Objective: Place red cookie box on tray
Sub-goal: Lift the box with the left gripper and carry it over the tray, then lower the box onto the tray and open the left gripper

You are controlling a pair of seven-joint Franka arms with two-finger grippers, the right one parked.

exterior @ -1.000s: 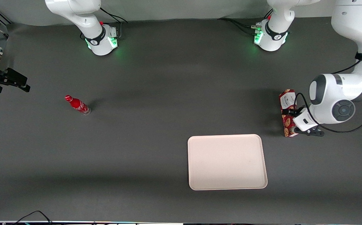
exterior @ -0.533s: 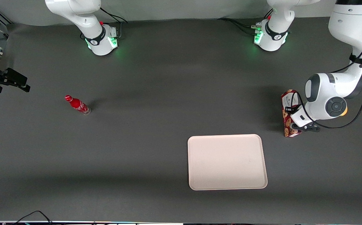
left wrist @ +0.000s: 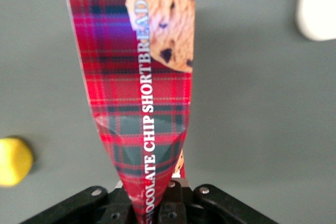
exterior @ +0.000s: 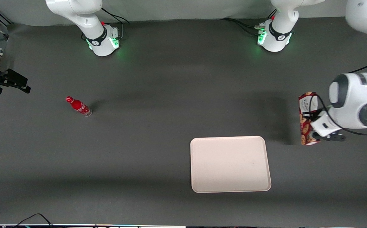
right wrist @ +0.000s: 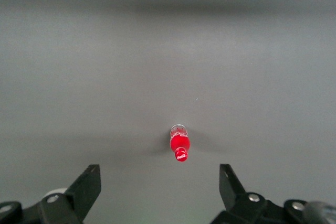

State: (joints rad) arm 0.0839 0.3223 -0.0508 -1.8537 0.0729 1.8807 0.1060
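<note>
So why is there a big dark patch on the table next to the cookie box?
Front view: that is a soft shadow cast on the table, beside the box the gripper holds. Left wrist view: the box looks stretched and wedge-shaped because it is so near the lens.

Small red bottle (right wrist: 179,144) upright on the bare grey table (right wrist: 157,51).

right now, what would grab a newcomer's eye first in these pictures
The red cookie box stands out most, clamped in the gripper and lifted off the dark table at the working arm's end. Next comes the large pale tray, bare, nearer the front camera than the box. A small red bottle stands alone toward the parked arm's end.
</note>
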